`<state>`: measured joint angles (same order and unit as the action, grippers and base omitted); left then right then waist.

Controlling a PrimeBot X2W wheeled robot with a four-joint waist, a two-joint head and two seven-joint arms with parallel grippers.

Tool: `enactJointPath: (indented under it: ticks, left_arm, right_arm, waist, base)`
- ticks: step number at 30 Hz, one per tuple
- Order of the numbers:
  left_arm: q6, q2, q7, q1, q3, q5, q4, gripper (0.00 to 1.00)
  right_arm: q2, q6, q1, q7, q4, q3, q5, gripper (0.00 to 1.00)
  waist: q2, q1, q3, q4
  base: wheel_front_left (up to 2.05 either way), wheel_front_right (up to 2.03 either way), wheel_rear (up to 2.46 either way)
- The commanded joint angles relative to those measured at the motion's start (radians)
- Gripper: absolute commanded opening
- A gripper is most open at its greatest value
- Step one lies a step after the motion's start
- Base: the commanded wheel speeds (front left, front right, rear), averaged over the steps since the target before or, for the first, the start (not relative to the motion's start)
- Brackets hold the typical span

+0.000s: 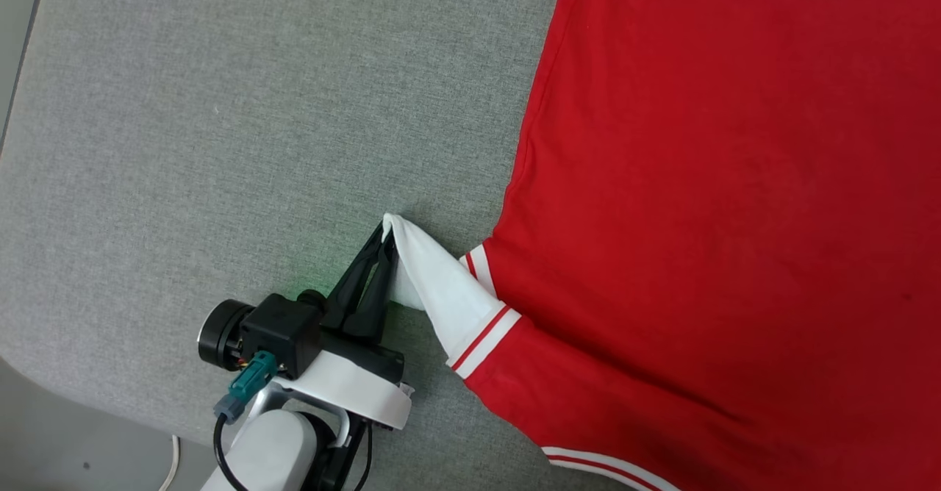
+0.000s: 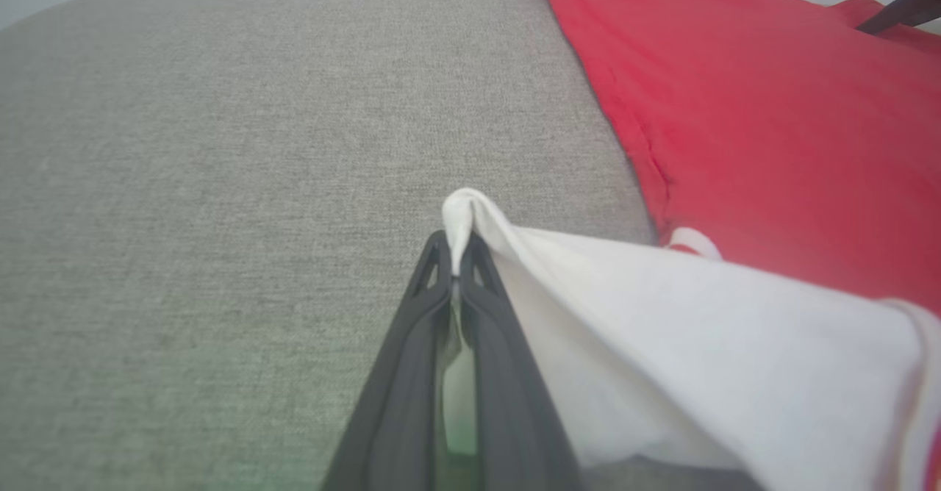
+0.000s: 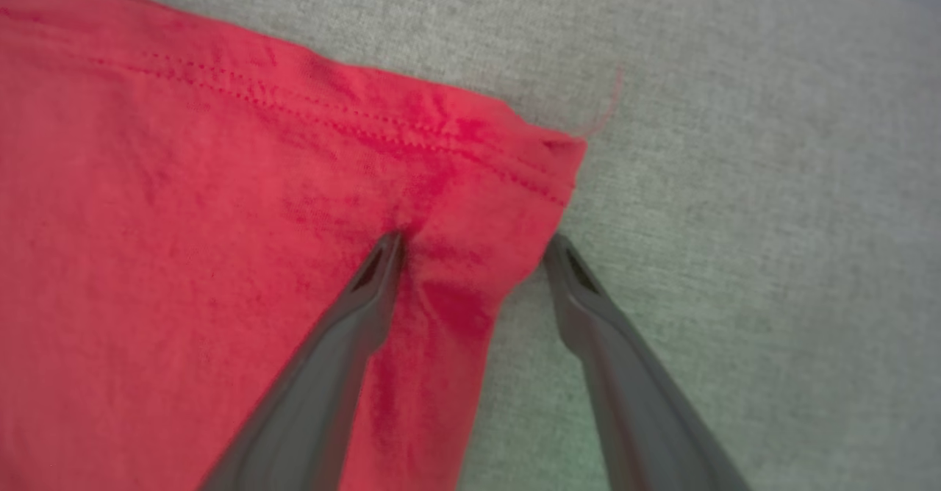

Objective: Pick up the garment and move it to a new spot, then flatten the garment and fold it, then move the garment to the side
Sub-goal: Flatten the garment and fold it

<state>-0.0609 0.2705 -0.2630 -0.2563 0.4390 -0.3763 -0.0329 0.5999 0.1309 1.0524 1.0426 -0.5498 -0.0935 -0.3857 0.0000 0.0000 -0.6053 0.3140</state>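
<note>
- Plainly, the garment [image 1: 720,182] lies spread over the right part of the grey surface [image 1: 257,109], its red body mostly smooth.
- Its white sleeve [image 1: 441,285], edged with red-and-white striped trim [image 1: 485,338], is drawn out to a point toward the robot's left.
- At that point the left claw [image 1: 387,234] is clenched on the sleeve's tip.
- Meanwhile the right claw [image 3: 474,245] stands spread wide at a stitched hem corner [image 3: 544,160] of the red cloth, one finger over the cloth, the other over bare surface.
</note>
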Motion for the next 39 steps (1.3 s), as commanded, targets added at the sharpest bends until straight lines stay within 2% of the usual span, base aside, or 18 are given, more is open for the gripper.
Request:
enactJointPath:
  ticks: [1, 2, 3, 4, 10, 13, 19, 24, 29, 34, 39]
  left_arm:
    - [0.012, -0.009, -0.002, -0.011, -0.014, 0.010, -0.006, 0.00]
    - [0.016, -0.014, -0.002, -0.010, -0.019, 0.013, -0.008, 0.00]
    - [0.020, -0.017, -0.002, -0.008, -0.025, 0.017, -0.010, 0.00]
    - [0.032, -0.027, -0.002, 0.000, -0.043, 0.030, -0.022, 0.00]
    - [0.050, -0.048, -0.002, 0.030, -0.078, 0.046, -0.046, 0.00]
    - [0.057, -0.051, -0.002, 0.054, -0.093, 0.052, -0.052, 0.00]
    - [0.062, -0.045, -0.002, 0.108, -0.128, 0.068, -0.071, 0.00]
    - [0.060, -0.038, -0.002, 0.164, -0.151, 0.072, -0.085, 0.00]
    - [0.051, -0.031, -0.002, 0.219, -0.170, 0.068, -0.095, 0.00]
    - [0.041, -0.024, -0.002, 0.261, -0.184, 0.064, -0.099, 0.00]
    - [0.034, -0.015, -0.002, 0.304, -0.204, 0.057, -0.098, 0.00]
  right_arm:
    - [-0.014, 0.000, -0.075, 0.011, -0.046, -0.015, 0.002, 1.00]
    - [-0.012, 0.000, -0.083, 0.011, -0.055, -0.011, -0.001, 1.00]
    - [-0.010, 0.000, -0.088, 0.007, -0.055, -0.014, 0.000, 0.46]
    - [-0.003, -0.001, -0.079, -0.011, -0.047, -0.016, 0.001, 0.00]
    - [-0.002, -0.001, -0.027, -0.118, -0.010, -0.016, -0.029, 0.00]
    - [0.004, -0.001, -0.032, -0.188, 0.011, -0.052, -0.050, 0.00]
    - [0.075, -0.001, -0.116, -0.295, 0.085, -0.162, -0.129, 0.00]
    - [0.139, -0.001, -0.254, -0.372, 0.171, -0.204, -0.209, 0.00]
    - [0.201, -0.001, -0.438, -0.418, 0.281, -0.198, -0.268, 0.00]
    - [0.225, -0.001, -0.621, -0.435, 0.353, -0.142, -0.300, 0.00]
    - [0.208, -0.001, -0.870, -0.449, 0.408, -0.032, -0.324, 0.00]
  waist:
    - [0.0000, 0.0000, -0.006, 0.004]
    - [0.0000, 0.0000, -0.007, 0.004]
    - [0.0000, 0.0000, -0.007, 0.004]
    - [0.0000, 0.0000, -0.002, 0.001]
    - [0.0000, 0.0000, 0.048, -0.023]
    - [0.0000, 0.0000, 0.092, -0.042]
    - [0.0000, 0.0000, 0.195, -0.082]
    - [0.0000, 0.0000, 0.285, -0.121]
    - [0.0000, 0.0000, 0.356, -0.160]
    - [0.0000, 0.0000, 0.402, -0.194]
    - [0.0000, 0.0000, 0.437, -0.230]
  base:
    - [0.00, 0.00, 0.00]
    - [0.00, 0.00, 0.00]
    - [0.00, 0.00, 0.00]
    - [0.00, 0.00, 0.00]
    - [0.00, 0.00, 0.00]
    - [0.00, 0.00, 0.00]
    - [0.00, 0.00, 0.00]
    - [0.00, 0.00, 0.00]
    - [0.00, 0.00, 0.00]
    - [0.00, 0.00, 0.00]
    - [0.00, 0.00, 0.00]
